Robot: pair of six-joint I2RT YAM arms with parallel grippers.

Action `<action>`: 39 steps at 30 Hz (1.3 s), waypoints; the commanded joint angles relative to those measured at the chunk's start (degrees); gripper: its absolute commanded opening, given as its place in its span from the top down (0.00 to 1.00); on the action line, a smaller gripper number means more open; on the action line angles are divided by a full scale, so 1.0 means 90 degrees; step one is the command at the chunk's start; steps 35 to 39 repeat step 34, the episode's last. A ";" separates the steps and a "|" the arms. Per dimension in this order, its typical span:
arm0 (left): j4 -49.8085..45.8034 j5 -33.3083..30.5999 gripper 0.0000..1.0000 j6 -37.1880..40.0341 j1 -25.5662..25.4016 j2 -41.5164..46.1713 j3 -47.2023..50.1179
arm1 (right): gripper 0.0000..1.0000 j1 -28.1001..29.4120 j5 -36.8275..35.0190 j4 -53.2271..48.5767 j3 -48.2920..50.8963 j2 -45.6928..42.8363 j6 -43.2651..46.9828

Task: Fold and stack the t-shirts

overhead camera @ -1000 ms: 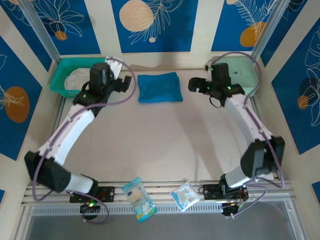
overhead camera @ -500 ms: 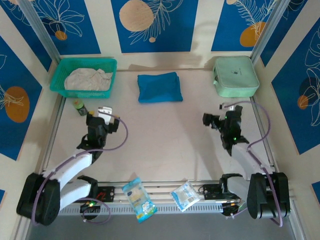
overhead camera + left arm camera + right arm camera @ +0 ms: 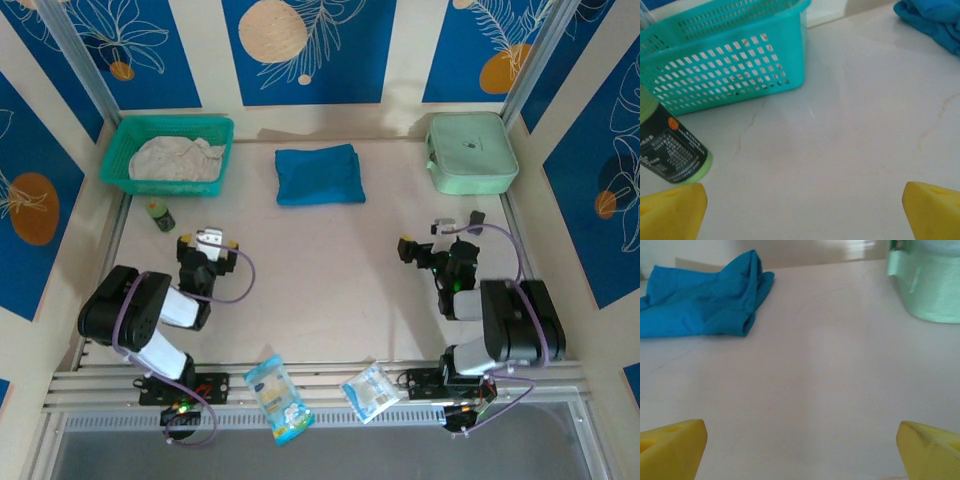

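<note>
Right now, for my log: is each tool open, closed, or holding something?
Left tool: open, holding nothing.
Right tool: open, holding nothing.

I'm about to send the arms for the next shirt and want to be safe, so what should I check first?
1. Left gripper open and empty: ok.
2. Right gripper open and empty: ok.
3. Teal-blue shirt folded on the table: ok.
4. Off-white shirt folded: not ok, it is bunched in the basket.
5. Shirts stacked: not ok, they lie apart.
6. Left arm's way to the basket: cannot tell, a bottle stands close in front of it.
</note>
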State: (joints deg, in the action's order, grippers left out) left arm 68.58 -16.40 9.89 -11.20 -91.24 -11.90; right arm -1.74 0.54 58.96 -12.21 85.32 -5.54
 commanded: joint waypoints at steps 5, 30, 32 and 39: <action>-0.1530 0.1768 0.01 -0.0566 0.0683 0.0183 -0.0997 | 0.01 -0.0051 -0.0057 -0.1551 -0.1336 0.0199 -0.0152; -0.1736 0.1882 0.01 -0.0836 0.0932 0.0180 -0.1111 | 0.01 0.0141 -0.0392 -0.1472 -0.1325 0.0217 -0.0029; -0.1692 0.1876 0.01 -0.0835 0.0926 0.0177 -0.1097 | 0.01 0.0143 -0.0396 -0.1464 -0.1324 0.0217 -0.0029; -0.1684 0.1855 0.01 -0.0825 0.0922 0.0177 -0.1080 | 0.01 0.0149 -0.0401 -0.1467 -0.1320 0.0218 -0.0030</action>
